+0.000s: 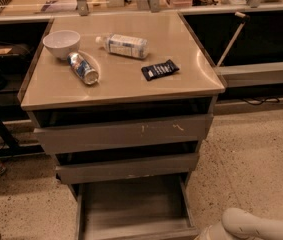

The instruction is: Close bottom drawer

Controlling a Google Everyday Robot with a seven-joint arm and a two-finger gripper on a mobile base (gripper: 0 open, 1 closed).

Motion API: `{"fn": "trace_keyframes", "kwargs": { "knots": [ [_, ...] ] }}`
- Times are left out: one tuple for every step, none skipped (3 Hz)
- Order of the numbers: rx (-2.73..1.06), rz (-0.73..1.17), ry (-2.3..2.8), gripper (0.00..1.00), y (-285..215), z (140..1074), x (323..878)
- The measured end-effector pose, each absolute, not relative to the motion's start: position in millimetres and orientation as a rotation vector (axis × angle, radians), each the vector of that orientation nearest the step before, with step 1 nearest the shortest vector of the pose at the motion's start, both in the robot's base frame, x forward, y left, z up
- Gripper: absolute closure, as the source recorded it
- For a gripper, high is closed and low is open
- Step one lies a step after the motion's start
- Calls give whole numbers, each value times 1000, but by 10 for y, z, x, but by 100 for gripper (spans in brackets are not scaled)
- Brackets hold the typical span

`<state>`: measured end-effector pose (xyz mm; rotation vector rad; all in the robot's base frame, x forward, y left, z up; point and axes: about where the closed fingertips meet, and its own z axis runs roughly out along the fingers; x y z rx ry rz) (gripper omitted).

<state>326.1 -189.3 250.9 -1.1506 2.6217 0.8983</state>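
The bottom drawer (pixel 131 204) is the lowest and narrowest of three grey drawers and stands pulled far out, its shallow grey tray showing. Its low front runs along the bottom edge of the camera view. Above it the middle drawer (pixel 126 168) and the wide top drawer (pixel 123 133), with orange scratch marks, are each slightly open. A white arm segment (pixel 253 226) shows at the bottom right, just right of the bottom drawer's front corner. The gripper itself is out of view below the frame.
On the cabinet top (pixel 121 84) stand a white bowl (pixel 61 43), a lying can (pixel 83 68), a lying plastic bottle (pixel 122 45) and a dark snack packet (pixel 159 70). Dark shelving stands at the left and right. Speckled floor (pixel 251 164) lies to the right.
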Motion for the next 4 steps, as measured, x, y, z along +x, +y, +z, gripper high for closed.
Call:
{"fn": "trace_keyframes", "kwargs": {
  "knots": [
    [-1151, 898, 2622, 100, -1893, 2508, 3261],
    [-1094, 859, 2637, 100, -1912, 2242, 3258],
    [-1023, 798, 2653, 100, -1962, 1924, 3330],
    [-1012, 709, 2669, 100, -2009, 1799, 3467]
  ]
}}
